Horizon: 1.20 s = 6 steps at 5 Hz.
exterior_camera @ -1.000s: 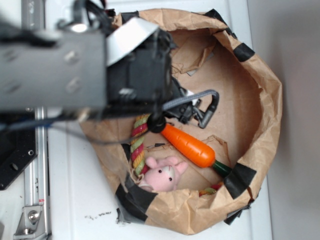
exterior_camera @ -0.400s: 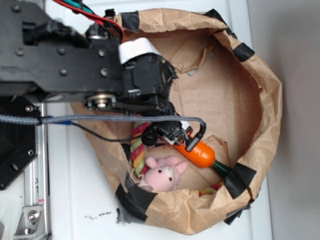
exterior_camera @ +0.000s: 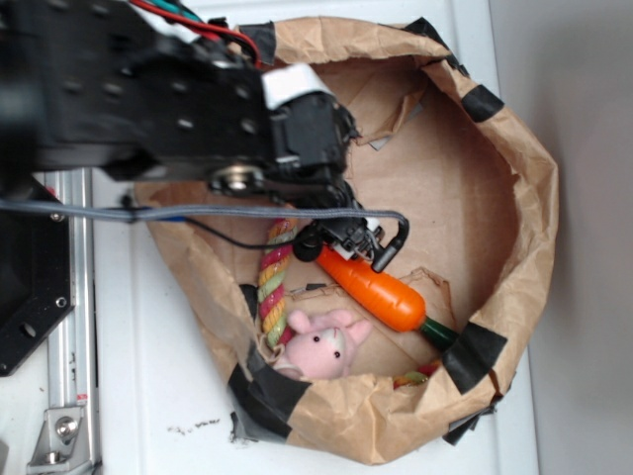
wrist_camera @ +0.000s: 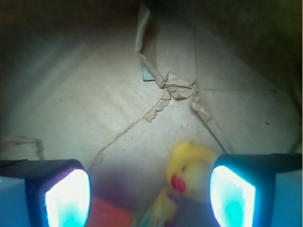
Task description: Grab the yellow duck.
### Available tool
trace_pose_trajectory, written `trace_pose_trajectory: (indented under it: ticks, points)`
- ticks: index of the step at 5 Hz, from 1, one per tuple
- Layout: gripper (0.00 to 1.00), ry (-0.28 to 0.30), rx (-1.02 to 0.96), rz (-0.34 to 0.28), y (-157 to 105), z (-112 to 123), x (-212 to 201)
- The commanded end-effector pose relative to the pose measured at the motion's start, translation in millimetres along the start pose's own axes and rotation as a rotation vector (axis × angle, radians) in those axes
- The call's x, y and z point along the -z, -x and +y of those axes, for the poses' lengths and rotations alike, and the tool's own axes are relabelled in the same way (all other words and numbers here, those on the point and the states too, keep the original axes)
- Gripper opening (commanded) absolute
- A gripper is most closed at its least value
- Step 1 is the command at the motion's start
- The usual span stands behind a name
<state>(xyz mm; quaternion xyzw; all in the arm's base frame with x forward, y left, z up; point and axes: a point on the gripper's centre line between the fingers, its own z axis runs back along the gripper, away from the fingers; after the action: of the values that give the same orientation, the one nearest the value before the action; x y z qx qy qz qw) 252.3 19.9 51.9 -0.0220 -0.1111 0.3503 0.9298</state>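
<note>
Wrist view: fingers [wrist_camera: 66, 194] spread wide, nothing pinched; duck [wrist_camera: 189, 168] between them, hugging the right pad, blurred. Best to shift slightly toward that side to centre it, lower, then close gently, since soft rounded rubber probably slips. Glossy yellow body, reddish beak. Beneath, creased brown paper bag [exterior_camera: 514, 198] patched with black tape; smooth carrot [exterior_camera: 381, 289], braided rope [exterior_camera: 275, 287], plush pig [exterior_camera: 321, 346] nearby.

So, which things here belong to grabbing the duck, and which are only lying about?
Belongs to the job:
- yellow duck, between the fingers, nearer the right one
- gripper, open

Only lying about:
- orange carrot
- pink pig
- striped rope
- paper bag holding them
</note>
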Motion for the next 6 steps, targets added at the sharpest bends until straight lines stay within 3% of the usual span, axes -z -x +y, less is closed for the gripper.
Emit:
trace_pose_trajectory:
  ticks: [1, 3, 5, 6]
  points:
    - [1.00, 0.018, -0.053, -0.040, -10.7, 28.2, -22.0]
    - [1.00, -0.033, -0.066, -0.028, -7.3, 50.2, -16.0]
    - [1.00, -0.049, -0.058, -0.031, -5.6, 57.2, -15.8]
    - [1.00, -0.086, -0.020, -0.070, -2.9, 61.8, -10.0]
